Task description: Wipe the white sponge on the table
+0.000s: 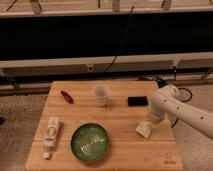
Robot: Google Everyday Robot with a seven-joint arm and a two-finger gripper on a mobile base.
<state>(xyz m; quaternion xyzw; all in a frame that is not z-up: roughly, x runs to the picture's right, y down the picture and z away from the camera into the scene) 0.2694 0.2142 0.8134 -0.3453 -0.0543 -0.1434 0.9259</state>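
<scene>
The white sponge [143, 129] lies at the right side of the light-brown wooden table [122, 150], in front of the black object. My gripper [148, 123] comes down from the white arm at the right edge. It sits at the back right edge of the sponge, shut. The arm hides the sponge's far edge.
A white cup [101, 94] stands at the back middle, with a black flat object [137, 101] to its right and a red item [67, 96] to its left. A green bowl [90, 142] sits front centre. A white bottle with a white cap lies front left.
</scene>
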